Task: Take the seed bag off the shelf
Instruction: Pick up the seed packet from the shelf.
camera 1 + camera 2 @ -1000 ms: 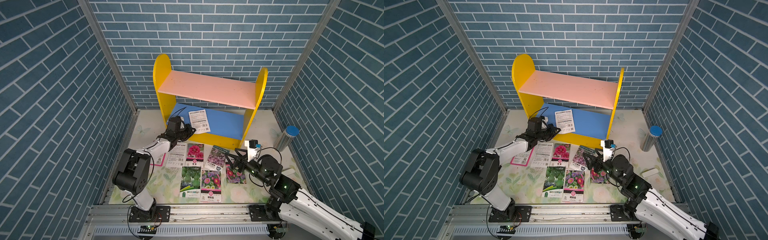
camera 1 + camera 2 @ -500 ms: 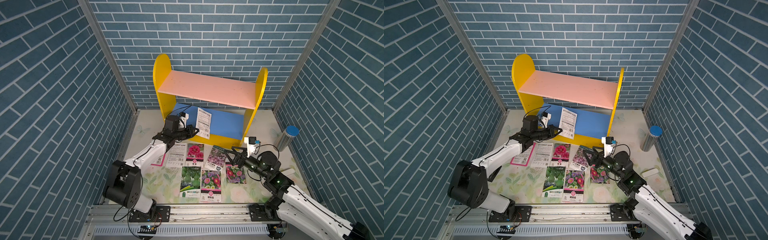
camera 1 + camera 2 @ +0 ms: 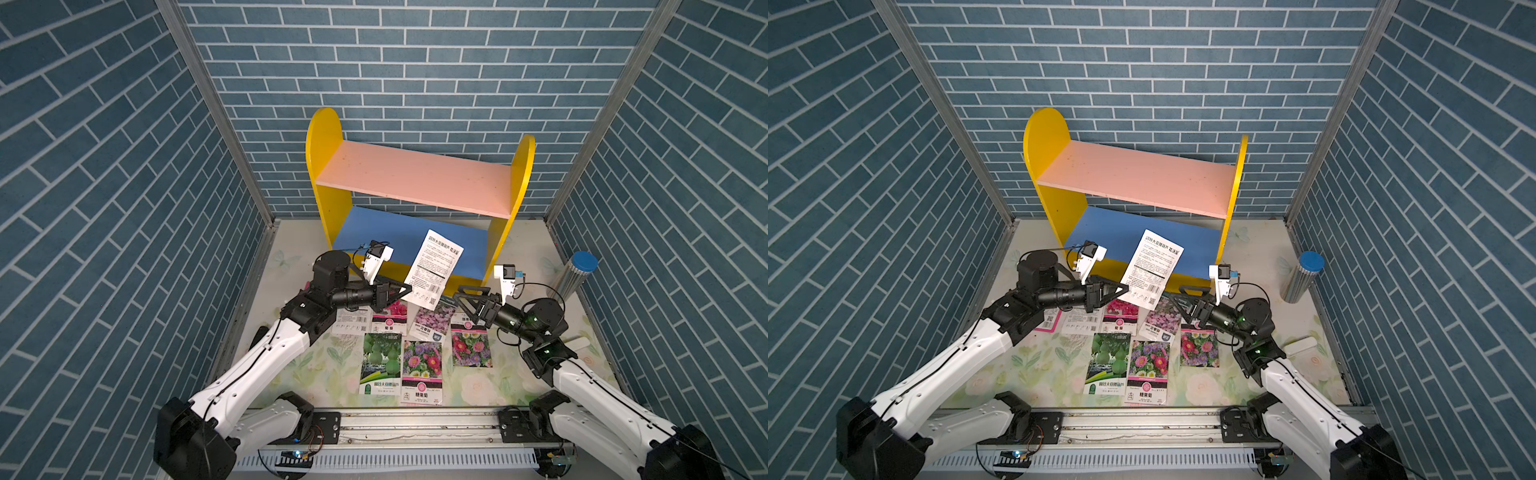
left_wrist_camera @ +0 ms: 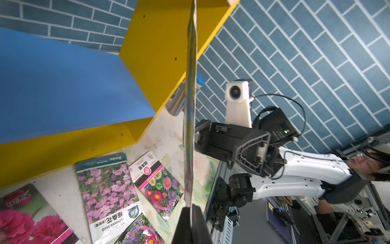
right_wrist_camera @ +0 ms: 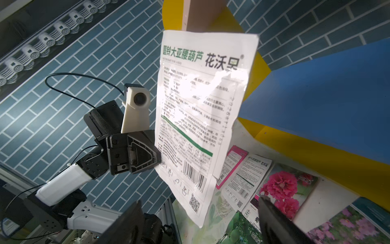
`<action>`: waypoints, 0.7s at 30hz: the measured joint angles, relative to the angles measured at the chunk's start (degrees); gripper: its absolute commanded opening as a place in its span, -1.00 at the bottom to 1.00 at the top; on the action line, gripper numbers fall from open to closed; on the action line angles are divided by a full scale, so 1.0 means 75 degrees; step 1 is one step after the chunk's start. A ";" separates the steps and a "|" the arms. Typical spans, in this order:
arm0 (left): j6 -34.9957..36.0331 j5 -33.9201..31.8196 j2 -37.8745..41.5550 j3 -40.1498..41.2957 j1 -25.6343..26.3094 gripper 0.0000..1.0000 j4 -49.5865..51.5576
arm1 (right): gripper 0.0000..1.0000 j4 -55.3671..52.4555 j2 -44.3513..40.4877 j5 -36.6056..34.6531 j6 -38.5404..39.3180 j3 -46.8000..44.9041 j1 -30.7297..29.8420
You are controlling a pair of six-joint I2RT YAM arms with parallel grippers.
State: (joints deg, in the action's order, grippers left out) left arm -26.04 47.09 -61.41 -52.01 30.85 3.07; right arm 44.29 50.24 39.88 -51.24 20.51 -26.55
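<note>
Blue brick-patterned walls close in a floral table (image 3: 478, 386), with the arms' rail along its near edge. Nearest lie loose seed packets (image 3: 381, 363) in rough rows, several picture-side up, which suggests this is where removed bags get laid. Just beyond them the left pincer (image 3: 404, 291) is clamped on a lower corner of the seed bag (image 3: 436, 266), a white pouch with its printed back showing, held upright over the far row of packets. Gripping by the corner leaves the flat face free. The right pincer (image 3: 459, 301) points at that face from close by, its jaws wide apart with nothing between them, seemingly poised to help or take over. Behind stands the shelf (image 3: 415, 183); its pink upper board and blue lower board (image 3: 374, 232) both look bare. The bag seems to hang clear in front of the lower board, though from above its top overlaps the blue, so I cannot be sure of the gap. A ribbed silver cylinder (image 3: 575, 276) with a blue cap stands apart by the right wall.
</note>
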 measured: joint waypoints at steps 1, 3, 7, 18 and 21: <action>0.0023 0.0096 0.0114 0.0000 0.0023 -1.00 0.0020 | 0.72 0.0175 0.0041 0.0114 -0.0061 0.0000 0.0012; 0.0076 0.0236 0.0242 0.0000 0.0055 -1.00 0.0076 | 0.69 0.0425 0.0105 0.0332 -0.0143 0.0020 0.0029; 0.0163 0.0408 0.0286 0.0000 0.0111 -1.00 0.0294 | 0.60 0.0653 0.0137 0.0717 -0.0219 0.0201 0.0035; 0.0224 0.0411 0.0274 0.0006 0.0245 -1.00 0.0635 | -0.07 0.0708 0.0099 0.1014 -0.0265 0.0577 0.0047; 0.0262 0.0271 0.0277 0.0006 0.0251 -0.99 0.0845 | -0.29 0.0664 0.0076 0.1023 -0.0265 0.0577 0.0047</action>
State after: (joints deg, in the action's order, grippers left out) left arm -24.08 49.12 -59.33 -51.96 32.73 9.41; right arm 49.28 50.81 47.55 -53.23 24.84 -26.20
